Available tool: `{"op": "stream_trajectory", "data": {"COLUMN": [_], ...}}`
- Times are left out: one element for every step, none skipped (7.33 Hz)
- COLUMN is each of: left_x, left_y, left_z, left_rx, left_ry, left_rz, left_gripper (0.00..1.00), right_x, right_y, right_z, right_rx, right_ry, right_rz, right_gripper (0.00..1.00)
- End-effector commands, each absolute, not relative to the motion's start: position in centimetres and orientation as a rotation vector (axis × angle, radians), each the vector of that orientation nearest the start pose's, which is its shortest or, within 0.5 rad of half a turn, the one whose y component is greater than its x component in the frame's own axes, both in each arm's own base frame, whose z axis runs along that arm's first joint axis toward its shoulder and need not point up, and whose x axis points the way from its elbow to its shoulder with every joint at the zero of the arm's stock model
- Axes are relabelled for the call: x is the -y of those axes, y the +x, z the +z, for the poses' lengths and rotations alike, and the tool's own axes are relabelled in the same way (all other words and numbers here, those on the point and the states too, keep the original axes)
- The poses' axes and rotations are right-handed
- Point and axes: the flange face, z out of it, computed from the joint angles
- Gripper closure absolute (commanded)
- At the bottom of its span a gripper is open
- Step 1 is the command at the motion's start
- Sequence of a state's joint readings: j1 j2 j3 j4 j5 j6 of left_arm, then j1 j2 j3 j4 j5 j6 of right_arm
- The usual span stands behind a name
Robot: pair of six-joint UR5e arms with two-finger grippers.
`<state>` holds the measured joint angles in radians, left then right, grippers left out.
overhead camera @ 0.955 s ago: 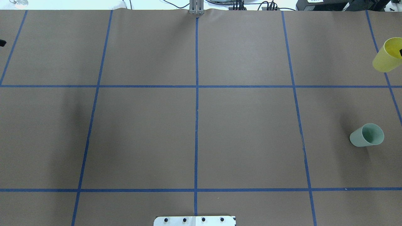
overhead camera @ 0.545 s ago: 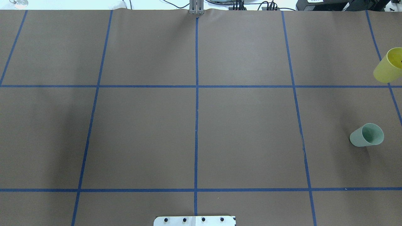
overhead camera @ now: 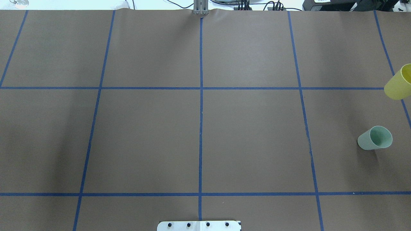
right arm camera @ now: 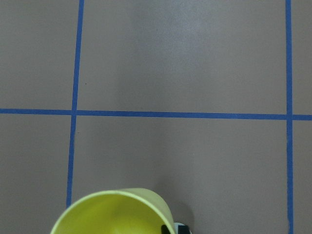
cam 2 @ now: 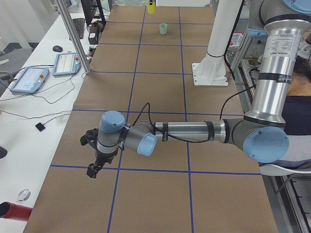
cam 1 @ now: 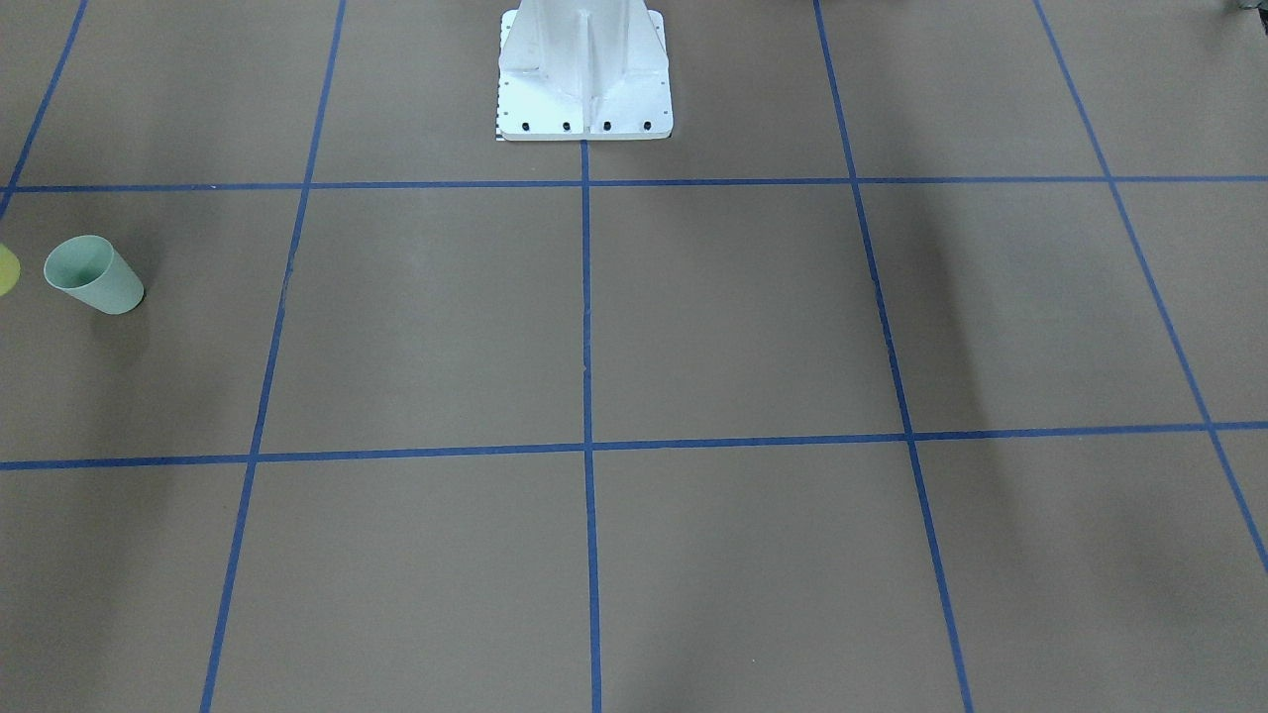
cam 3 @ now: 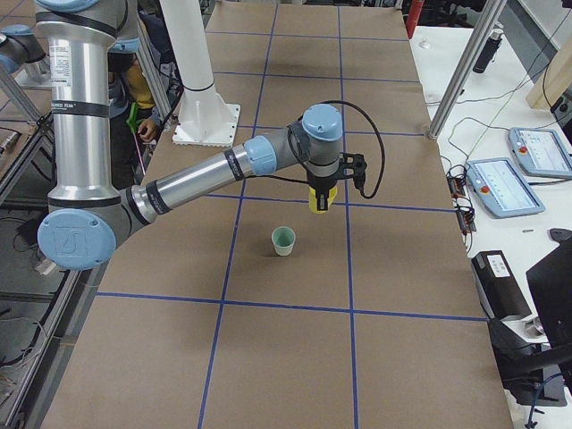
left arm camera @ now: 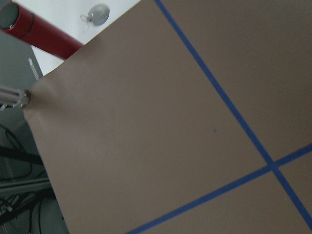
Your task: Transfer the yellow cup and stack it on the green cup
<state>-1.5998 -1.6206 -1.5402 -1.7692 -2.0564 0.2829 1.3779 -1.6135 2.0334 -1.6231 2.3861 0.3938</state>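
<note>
The yellow cup (overhead camera: pixel 399 84) hangs above the table at the overhead view's right edge, upright, held at its rim. It also shows in the right wrist view (right arm camera: pixel 114 212), with a black fingertip (right arm camera: pixel 168 228) at its rim. In the exterior right view my right gripper (cam 3: pixel 322 192) is shut on the yellow cup (cam 3: pixel 321 201), just beyond the green cup (cam 3: pixel 283 239). The green cup (overhead camera: pixel 375 138) stands upright and empty on the brown paper; it also shows in the front view (cam 1: pixel 94 275). My left gripper (cam 2: pixel 93 167) shows only in the exterior left view, low over the table's near end; it is open.
The white robot base (cam 1: pixel 584 69) stands at the table's middle rear edge. Blue tape lines (overhead camera: pixel 200 112) divide the brown paper into squares. A red tube (left arm camera: pixel 39 31) lies off the table's left end. Tablets (cam 3: pixel 500 183) and a metal post (cam 3: pixel 460 76) stand beside the table.
The yellow cup has moved toward the robot, closer to the green cup. A dark tip at the overhead view's left edge has gone out of view.
</note>
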Motion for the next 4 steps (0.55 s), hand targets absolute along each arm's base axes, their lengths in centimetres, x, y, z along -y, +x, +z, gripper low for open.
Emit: {"op": "stream_trajectory", "data": {"left_x": [47.9,47.3,46.1,44.5], "left_y": [-10.1,-9.1,-7.9,-7.7], "left_z": [65.0,65.3,65.5,65.2], "left_rx": [-0.491,-0.611,-0.770,-0.789], "left_ry": [0.120,0.080,0.062,0.064], "left_rz": [0.088,-0.003,-0.012,-0.008], "left_gripper": [0.00,0.00,0.00,0.00], "right_x": [44.8,44.7,44.2,43.9], "right_y": [-2.7,-2.6,-2.5,-3.0], "right_z": [46.9,47.0,47.7,48.0], "right_rx": [0.887,0.886,0.882,0.881], "right_ry": [0.106,0.103,0.086,0.065], "right_rz": [0.034,0.037,0.053,0.066], "right_gripper": [1.00,1.00,1.00,1.00]}}
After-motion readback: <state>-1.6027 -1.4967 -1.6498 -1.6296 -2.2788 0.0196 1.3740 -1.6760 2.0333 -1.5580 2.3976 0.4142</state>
